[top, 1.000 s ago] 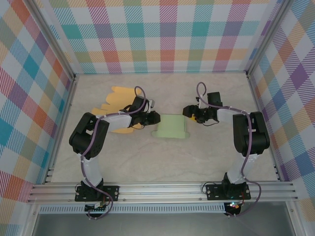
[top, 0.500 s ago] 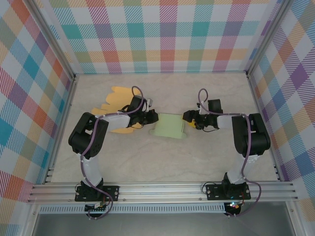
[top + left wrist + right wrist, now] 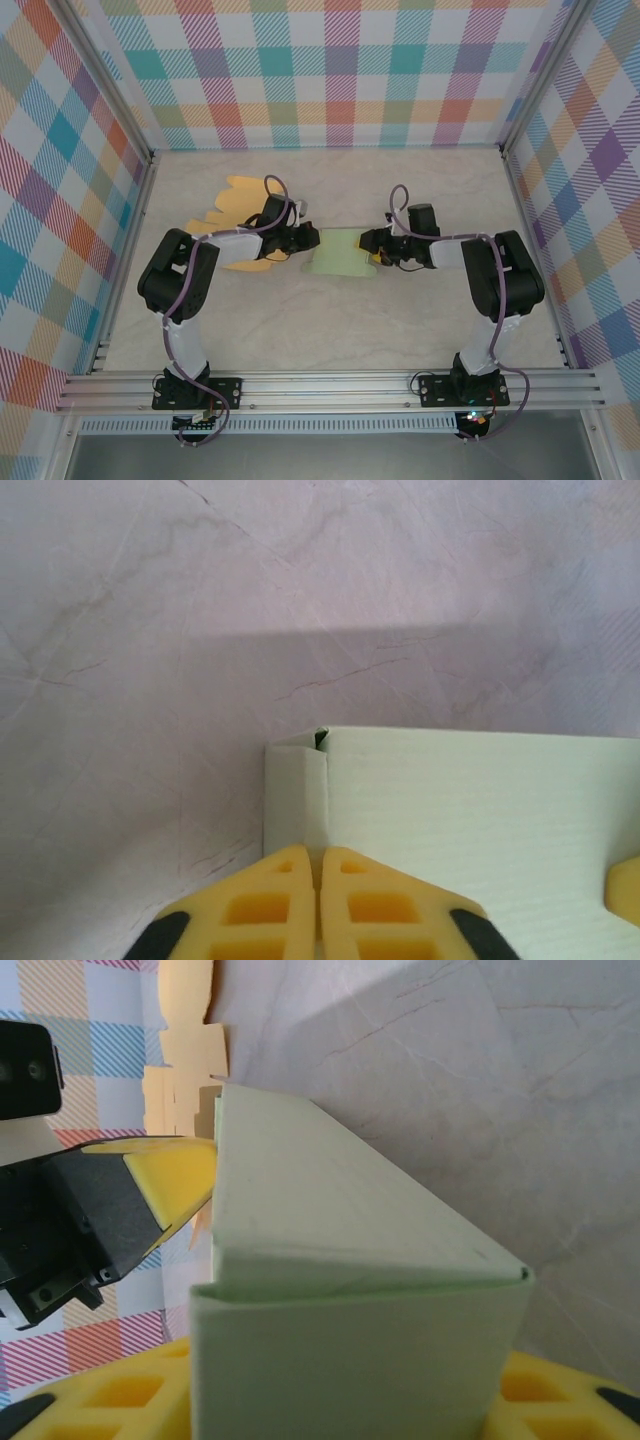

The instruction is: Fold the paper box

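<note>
The pale green paper box (image 3: 343,255) lies mid-table between both arms. My left gripper (image 3: 310,241) is at its left end. In the left wrist view the yellow fingers (image 3: 270,900) are pressed together at the fold between a narrow flap (image 3: 295,790) and the box wall (image 3: 470,820), pinching the edge there. My right gripper (image 3: 372,245) is at the right end. In the right wrist view the box's end face (image 3: 360,1360) stands between my right gripper's (image 3: 355,1392) fingers, with a yellow pad (image 3: 565,1395) against each side.
A flat yellow paper cut-out (image 3: 238,208) lies on the table behind my left arm. Plaid walls enclose the table on three sides, with a metal rail (image 3: 330,385) along the near edge. Open marbled tabletop (image 3: 340,320) extends in front of the box.
My right gripper has moved left onto the box's right end and closed in on it. The box has shifted slightly left. My left gripper stays at the left edge.
</note>
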Action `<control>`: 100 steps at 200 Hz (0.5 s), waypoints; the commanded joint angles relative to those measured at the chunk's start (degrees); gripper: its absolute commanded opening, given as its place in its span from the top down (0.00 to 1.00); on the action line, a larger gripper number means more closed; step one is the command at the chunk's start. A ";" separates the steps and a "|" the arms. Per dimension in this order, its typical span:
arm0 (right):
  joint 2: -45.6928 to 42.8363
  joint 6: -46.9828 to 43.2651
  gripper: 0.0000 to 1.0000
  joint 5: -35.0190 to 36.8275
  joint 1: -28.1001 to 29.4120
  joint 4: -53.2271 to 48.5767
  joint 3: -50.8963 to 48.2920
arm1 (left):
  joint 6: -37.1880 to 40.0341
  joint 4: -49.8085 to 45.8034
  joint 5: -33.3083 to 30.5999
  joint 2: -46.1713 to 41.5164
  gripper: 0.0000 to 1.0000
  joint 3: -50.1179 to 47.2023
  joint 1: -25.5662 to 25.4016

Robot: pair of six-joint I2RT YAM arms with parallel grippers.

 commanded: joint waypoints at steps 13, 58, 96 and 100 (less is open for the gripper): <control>-3.66 2.96 0.55 -1.26 0.27 1.22 -0.93 | 2.26 -3.71 -2.44 -3.55 0.66 -1.23 0.31; -5.74 8.22 0.65 -2.56 -0.76 -0.53 -1.07 | 9.28 -1.13 -3.14 -13.29 0.26 -2.79 0.10; -7.29 12.46 0.60 -7.29 -2.04 -2.08 -1.38 | 27.12 14.66 -5.34 -24.84 0.19 -15.39 -3.38; -7.39 12.96 0.60 -7.84 -2.22 -2.14 -1.54 | 29.54 17.18 -5.81 -26.16 0.18 -17.39 -4.17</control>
